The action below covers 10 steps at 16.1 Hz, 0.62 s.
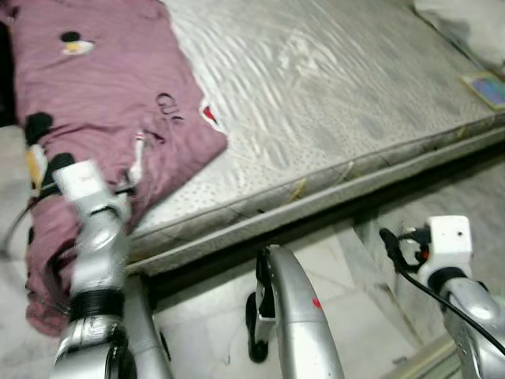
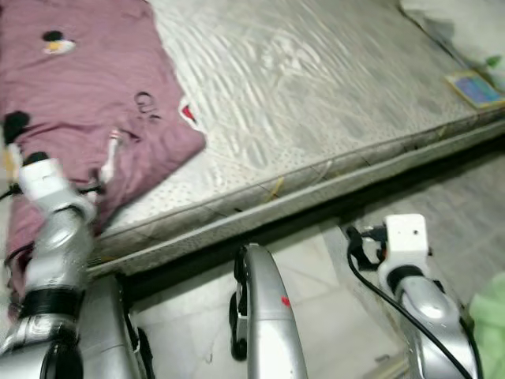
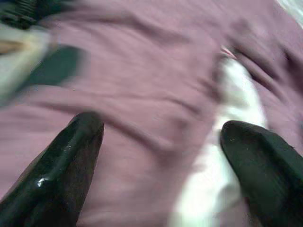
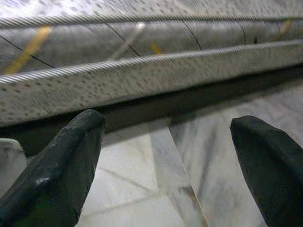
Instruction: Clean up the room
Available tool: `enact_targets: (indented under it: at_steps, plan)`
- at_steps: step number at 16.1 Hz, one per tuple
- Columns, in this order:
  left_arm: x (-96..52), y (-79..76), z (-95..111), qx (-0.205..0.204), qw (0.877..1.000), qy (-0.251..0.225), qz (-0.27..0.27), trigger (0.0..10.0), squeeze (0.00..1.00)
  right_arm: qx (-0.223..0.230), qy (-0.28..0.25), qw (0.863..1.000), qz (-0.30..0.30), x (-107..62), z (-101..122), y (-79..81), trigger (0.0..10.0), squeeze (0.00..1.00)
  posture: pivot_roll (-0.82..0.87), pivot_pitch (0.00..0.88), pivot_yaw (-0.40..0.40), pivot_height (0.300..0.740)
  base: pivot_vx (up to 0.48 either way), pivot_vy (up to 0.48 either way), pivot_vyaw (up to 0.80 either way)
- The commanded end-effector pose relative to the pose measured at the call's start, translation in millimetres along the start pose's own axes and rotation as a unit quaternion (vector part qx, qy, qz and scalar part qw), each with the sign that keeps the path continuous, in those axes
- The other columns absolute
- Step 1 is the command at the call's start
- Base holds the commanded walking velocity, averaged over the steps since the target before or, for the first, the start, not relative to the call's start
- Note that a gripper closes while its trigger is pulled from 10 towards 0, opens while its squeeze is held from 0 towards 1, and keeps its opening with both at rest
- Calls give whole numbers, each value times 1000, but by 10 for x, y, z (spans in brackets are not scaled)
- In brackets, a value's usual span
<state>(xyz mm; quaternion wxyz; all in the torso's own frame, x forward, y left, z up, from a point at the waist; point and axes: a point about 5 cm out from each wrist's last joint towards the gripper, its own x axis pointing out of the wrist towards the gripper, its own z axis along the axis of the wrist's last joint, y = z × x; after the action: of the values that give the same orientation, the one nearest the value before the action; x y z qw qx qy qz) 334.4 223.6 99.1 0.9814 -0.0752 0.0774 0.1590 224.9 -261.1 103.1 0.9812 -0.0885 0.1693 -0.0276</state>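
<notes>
The left gripper (image 3: 158,165) is open, its two black fingers (image 3: 61,165) spread wide and close over the purple garment (image 1: 102,87), with purple folds and a white patch (image 3: 236,109) lying between them; whether the tips touch the cloth cannot be told, as that wrist view is blurred. The left arm (image 1: 91,237) reaches to the garment where it hangs over the mattress (image 1: 331,103) edge. The garment lies spread on the mattress's left part, one end drooping down the side toward the floor (image 1: 213,332), and bears small cartoon prints (image 1: 75,43) and dark lettering (image 1: 170,106). The right gripper (image 4: 165,170) is open too, its fingers (image 4: 57,170) apart and holding nothing, pointing at the mattress's side edge above the pale tiled floor. The right arm (image 1: 454,276) is held low in front of the mattress, near its right part. On the mattress's far right corner lie a small coloured card (image 1: 485,87) and some white bedding (image 1: 465,24).
</notes>
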Motion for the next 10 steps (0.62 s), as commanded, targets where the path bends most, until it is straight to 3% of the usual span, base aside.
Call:
enact_targets:
  at_steps: [1,2,3,5,7,8,10]
  plan:
    - [10,-116,-122,19,999,30,-27,10000,0,-4,-6,1000,-4,-28,52,-42,10000,0,-288,242,-125,522,0,0,0]
    - [13,-322,-151,24,997,33,-68,10000,0,-4,-7,1000,-4,-22,62,-32,10000,0,-289,237,-123,522,0,0,0]
    - [-3,-426,-200,38,994,44,-93,10000,0,-4,-7,1000,-5,-16,66,-25,10000,0,-288,232,-121,522,0,0,0]
    - [-125,-726,-436,71,978,92,-176,10000,0,0,-12,1000,-5,12,94,11,10000,0,-288,220,-115,522,0,0,0]
    - [-227,-891,-558,105,961,102,-234,10000,0,3,-14,1000,-7,39,100,18,10000,0,-283,210,-111,522,0,0,0]
    - [-366,-1080,-644,118,941,99,-301,10000,0,6,-17,1000,-5,62,110,41,10000,0,-276,201,-107,522,0,0,0]
    - [-565,-1284,-762,145,906,100,-384,10000,0,10,-21,1000,-4,106,122,74,10000,0,-264,188,-102,522,0,0,0]
